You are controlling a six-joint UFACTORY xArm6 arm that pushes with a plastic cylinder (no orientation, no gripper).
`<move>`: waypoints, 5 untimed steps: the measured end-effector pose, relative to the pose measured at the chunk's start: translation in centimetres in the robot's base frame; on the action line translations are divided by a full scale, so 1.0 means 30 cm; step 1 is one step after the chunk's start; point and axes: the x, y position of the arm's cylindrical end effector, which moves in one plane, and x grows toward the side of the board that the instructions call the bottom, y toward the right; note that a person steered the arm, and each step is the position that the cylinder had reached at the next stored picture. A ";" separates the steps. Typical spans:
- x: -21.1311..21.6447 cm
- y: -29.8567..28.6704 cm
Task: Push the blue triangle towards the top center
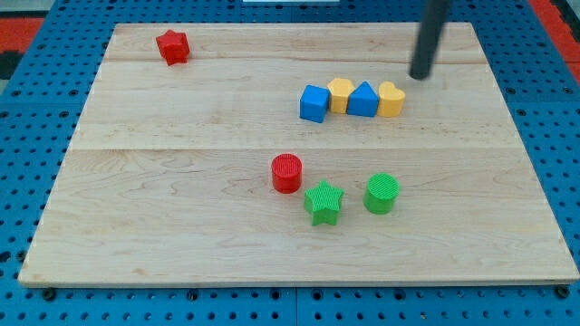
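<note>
Four blocks in a row right of ctr, blue triangle (pixel 363 100) third along, my tip (pixel 420 76) (bare rod, no jaws to open/shut) sits up-right of it, wrong side for pushing upward.

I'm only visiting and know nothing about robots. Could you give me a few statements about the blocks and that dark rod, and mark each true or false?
1. Four blocks form a row: blue cube, yellow block, blue triangle, yellow heart-like block. True.
2. My tip presses on the blue triangle. False: it sits apart, toward the view's upper right of the row.
3. The red star lies near the view's top left. True.
4. The green star lies between a red cylinder and a green cylinder. True.
5. The wooden board holds five blocks. False: eight.
</note>
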 end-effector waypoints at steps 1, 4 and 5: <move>0.178 -0.021; -0.008 -0.433; 0.096 -0.453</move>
